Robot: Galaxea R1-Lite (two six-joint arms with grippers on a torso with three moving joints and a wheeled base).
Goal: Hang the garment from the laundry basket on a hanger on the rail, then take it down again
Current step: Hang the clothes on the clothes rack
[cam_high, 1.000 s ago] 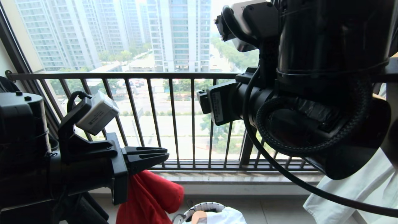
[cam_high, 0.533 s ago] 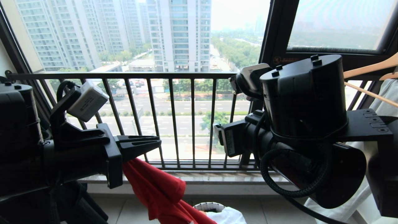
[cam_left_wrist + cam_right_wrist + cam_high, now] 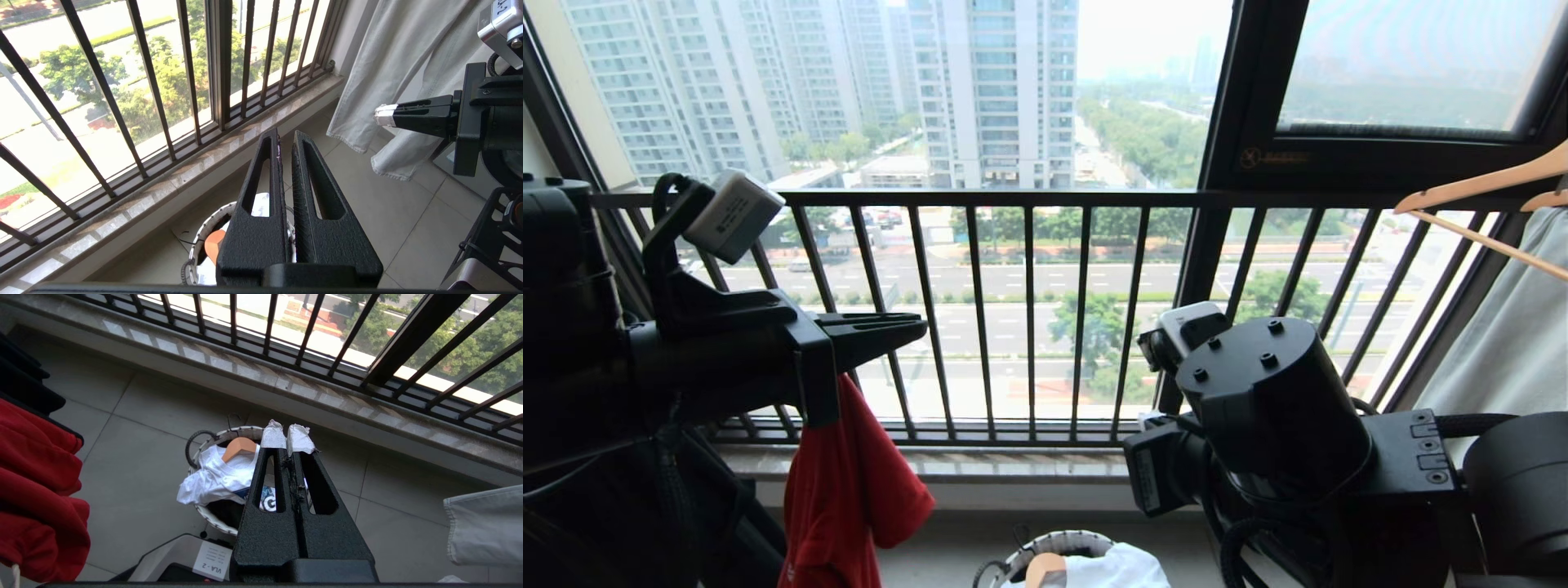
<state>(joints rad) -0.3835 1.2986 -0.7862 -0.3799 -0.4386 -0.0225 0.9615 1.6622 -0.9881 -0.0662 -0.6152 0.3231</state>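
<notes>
The red garment (image 3: 849, 490) hangs limp from the underside of my left gripper (image 3: 919, 327), which is held level at the left, in front of the window railing. Its fingers (image 3: 261, 212) stand nearly together, shut on the cloth; the grip itself is hidden beneath them. The garment (image 3: 36, 490) also shows in the right wrist view. My right gripper (image 3: 288, 435) is shut and empty, its white-taped tips touching, above the laundry basket (image 3: 212, 437). The right gripper (image 3: 382, 115) also appears in the left wrist view. The basket (image 3: 1054, 543) sits on the floor under the sill. The rail is out of view.
The basket (image 3: 200, 237) holds white cloth and a wooden hanger end. The black barred railing (image 3: 1029, 198) spans the window. Wooden hangers (image 3: 1478, 184) and a pale grey-green cloth (image 3: 1503, 343) hang at the right. Black cloth (image 3: 24, 384) hangs beside the garment. My base (image 3: 184, 559) is near the basket.
My right arm has dropped from high in the head view to low at the right, and its gripper has shut. The left gripper rose a little; the garment swung and now hangs straight down.
</notes>
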